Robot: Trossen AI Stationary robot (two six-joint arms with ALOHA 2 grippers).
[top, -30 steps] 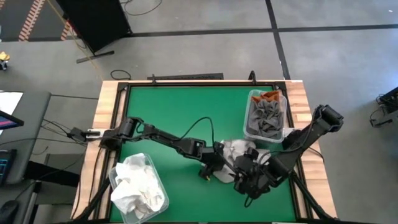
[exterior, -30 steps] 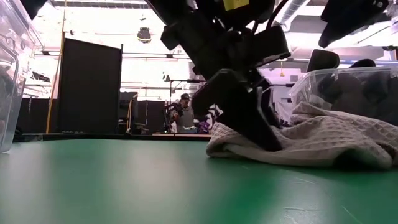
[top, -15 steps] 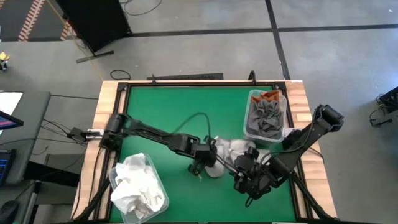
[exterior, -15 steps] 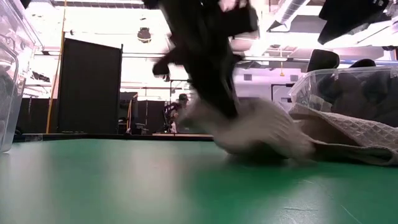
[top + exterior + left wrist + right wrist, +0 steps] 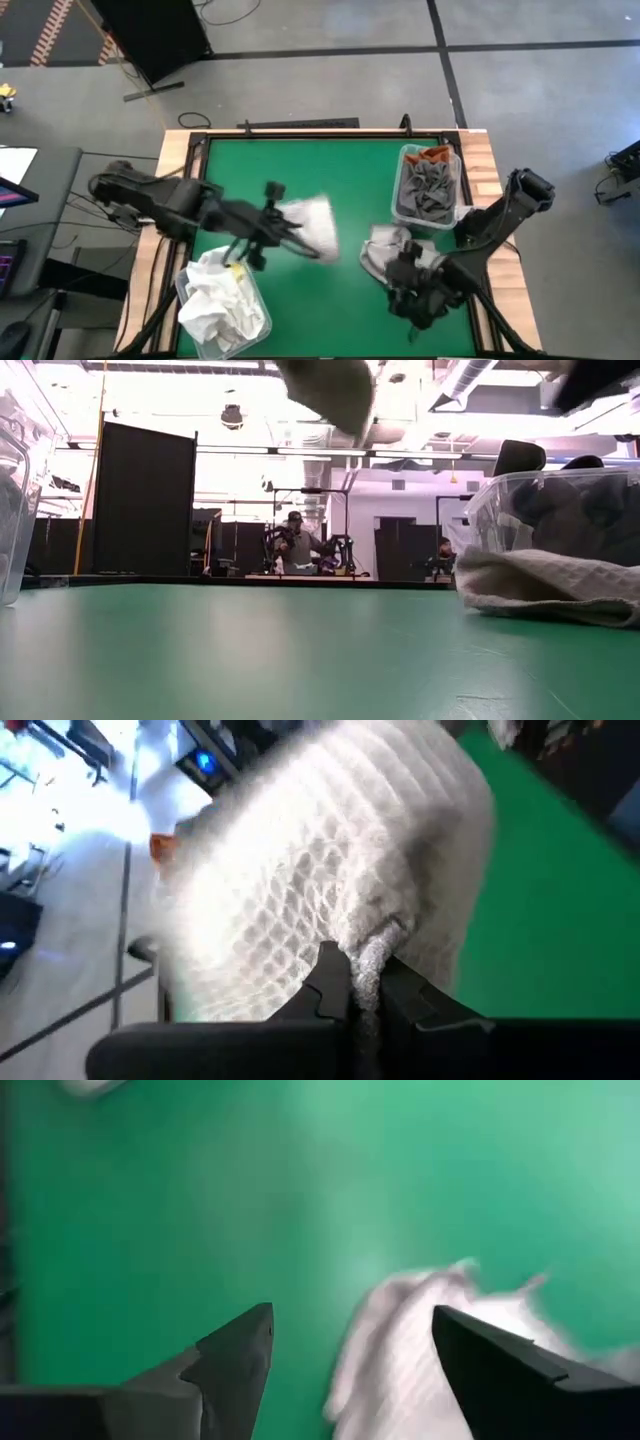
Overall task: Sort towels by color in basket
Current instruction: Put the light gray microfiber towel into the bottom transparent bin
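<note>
My left gripper [image 5: 283, 229] is over the table's left middle, shut on a white waffle-weave towel [image 5: 312, 227], which is in the air; its lower end [image 5: 330, 390] shows high in the low view. A light grey towel [image 5: 385, 250] lies crumpled on the green table, near the right basket [image 5: 405, 160], which holds dark grey towels and a rust-orange one. The left basket [image 5: 182, 285] at the near left holds white towels. My right gripper [image 5: 350, 1350] is open above the grey towel's edge [image 5: 400, 1350] and touches nothing. My left gripper pinches a bunched fold of the white towel [image 5: 372, 952] between its two fingers. The towel is lifted clear of the table and spreads out beyond the fingers toward the table's right.
Bare green table [image 5: 300, 170] lies between the two baskets and toward the far edge. The right arm [image 5: 490, 225] reaches in from the right edge beside the right basket. People and equipment show in the room behind the table.
My left gripper has shut on the white towel where it lay against the grey one. It has lifted it clear and carried it fast toward the table's left. The grey towel has stayed on the table.
</note>
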